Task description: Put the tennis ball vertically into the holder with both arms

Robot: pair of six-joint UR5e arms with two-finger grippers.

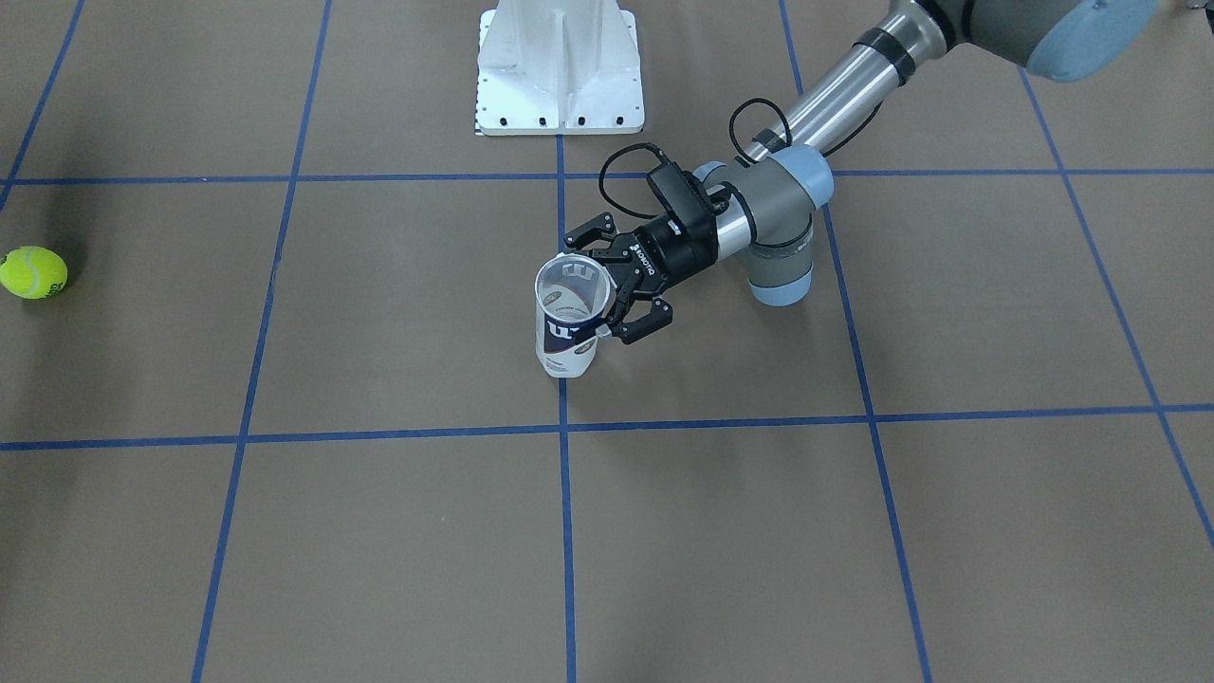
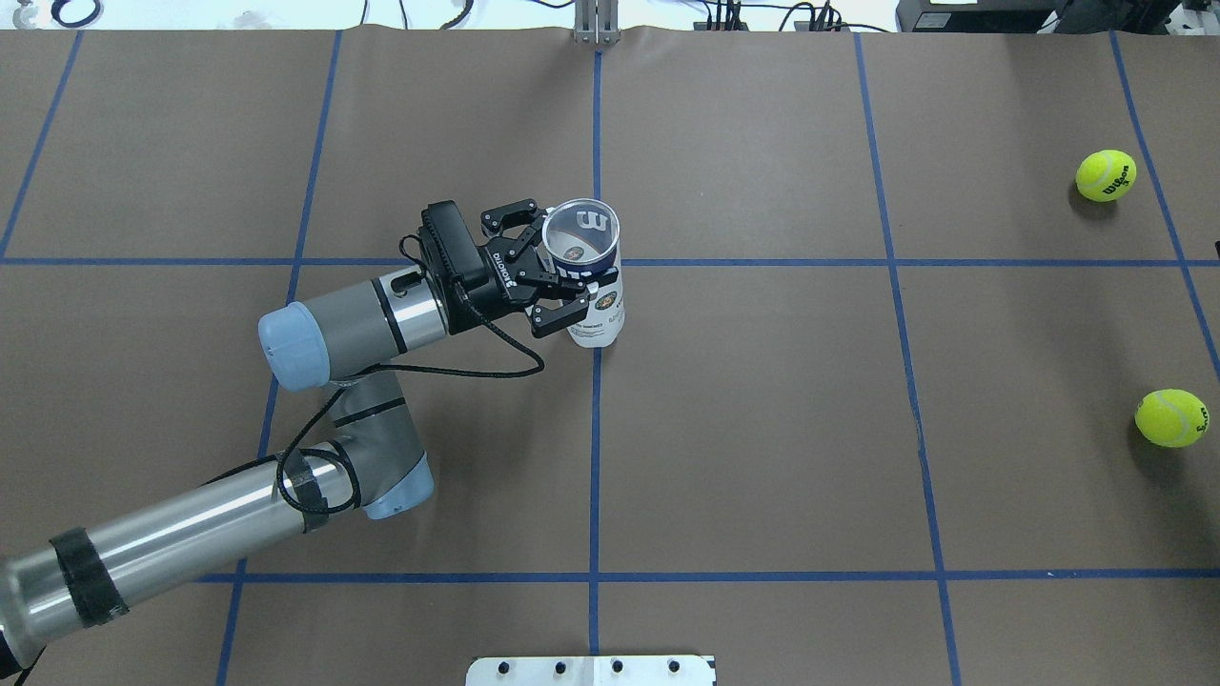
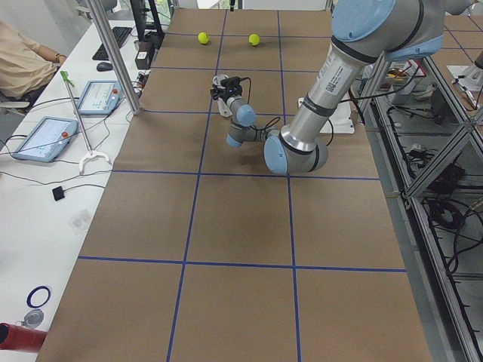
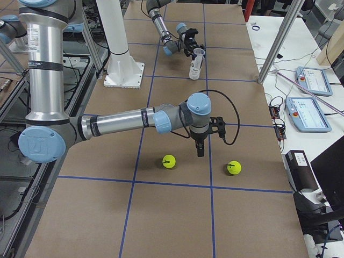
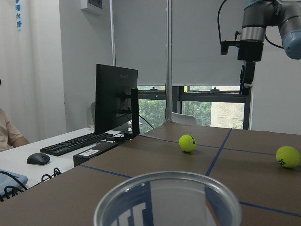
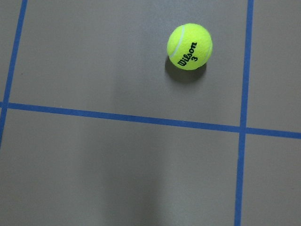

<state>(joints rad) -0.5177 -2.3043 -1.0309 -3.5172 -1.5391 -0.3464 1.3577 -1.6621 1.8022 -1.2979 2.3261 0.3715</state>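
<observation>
The holder (image 1: 567,346) is a clear can with a navy and white label. It stands upright and open-mouthed near the table's middle, and shows in the overhead view (image 2: 599,310). My left gripper (image 1: 599,285) is level with its upper part, open, with its fingers straddling the can's side. The can's rim (image 5: 167,202) fills the bottom of the left wrist view. Two tennis balls (image 2: 1106,175) (image 2: 1170,417) lie on the table's right part. My right gripper (image 4: 200,146) hangs pointing down above the table between them. It is open. The right wrist view shows one ball (image 6: 189,47) below.
The white pedestal base (image 1: 560,66) stands at the robot's side of the table. Blue tape lines cross the brown table cover. A desk with tablets (image 4: 314,113) and a pole (image 4: 279,43) run along the far edge.
</observation>
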